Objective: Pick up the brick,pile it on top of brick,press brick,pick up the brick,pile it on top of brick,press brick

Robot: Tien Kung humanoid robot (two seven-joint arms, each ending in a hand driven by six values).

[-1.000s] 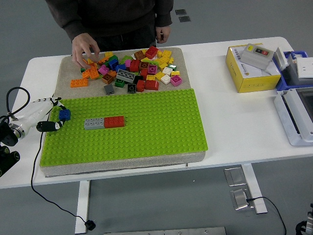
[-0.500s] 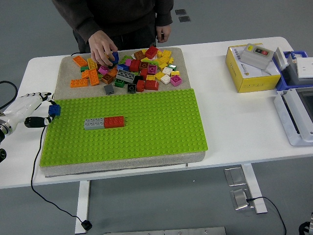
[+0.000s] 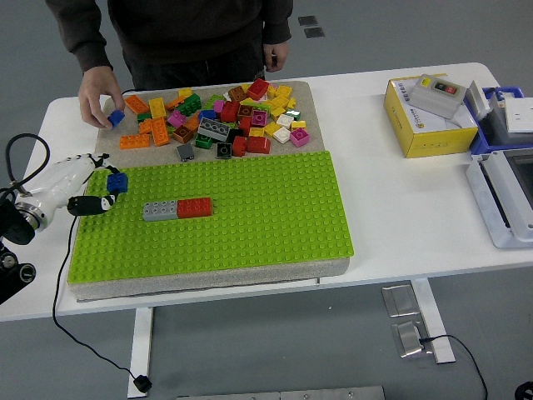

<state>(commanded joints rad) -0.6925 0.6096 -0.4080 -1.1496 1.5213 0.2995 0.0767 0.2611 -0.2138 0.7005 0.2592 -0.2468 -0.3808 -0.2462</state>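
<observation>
At the left edge of the green baseplate (image 3: 216, 212), the left robot hand (image 3: 83, 185) reaches in low over the table (image 3: 416, 208), its dark fingers (image 3: 75, 169) pinched around a small blue brick (image 3: 117, 182) that it carries just above the plate's studs. Just beyond that hand, further in over the plate, lie a grey brick (image 3: 160, 211) and a red brick (image 3: 195, 207), pressed end to end in one short row; they are near the carried brick but clearly apart from it. By my reading, the pick-up is done and the piling is in hand: the blue brick is gripped but not yet set on anything. The next move calls for carrying it on toward the grey and red pair, squaring it with their studs, lowering it flat, and only then pressing down; a tilted brick would likely sit crooked and not seat. Which of the two it is meant for I cannot tell. Well past the hand, on the beige mat (image 3: 112, 137) behind the plate, sits a loose heap of coloured bricks (image 3: 237, 121), the likely source of the second brick. At the far side a person's hand (image 3: 98, 96) holds another blue brick (image 3: 116, 118) at the mat's corner. The right arm does not show.
</observation>
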